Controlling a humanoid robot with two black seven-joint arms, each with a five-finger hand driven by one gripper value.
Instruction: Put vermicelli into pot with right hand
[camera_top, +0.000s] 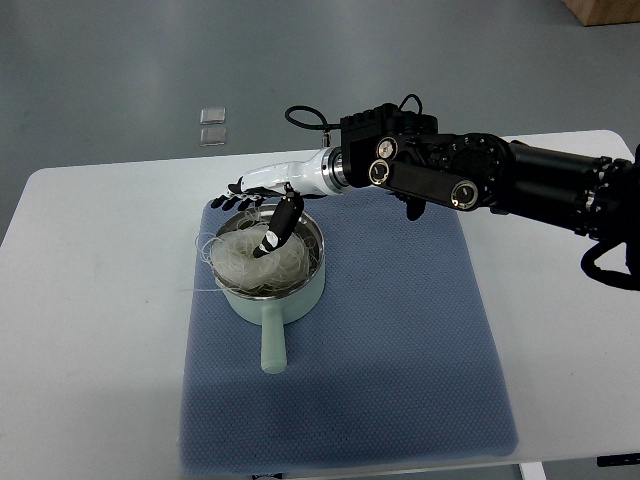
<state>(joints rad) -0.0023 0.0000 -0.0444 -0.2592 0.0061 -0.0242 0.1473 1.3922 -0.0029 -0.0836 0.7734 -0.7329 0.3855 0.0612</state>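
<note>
My right hand (262, 205): over the pot's far rim, fingers spread, gripping nothing.
Vermicelli (250, 262): heaped inside the pot (300, 296), strands spilling over its left rim.
Pot: on blue mat (400, 350).

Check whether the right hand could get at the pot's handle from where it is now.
Probably yes. The right hand is over the pot with the vermicelli, and the handle sticks out toward the camera over the blue mat with nothing lying around it.

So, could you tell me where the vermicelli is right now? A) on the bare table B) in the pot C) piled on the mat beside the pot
B: the vermicelli fills the pot, a few strands hanging over its rim, with the right hand just above it.
</note>
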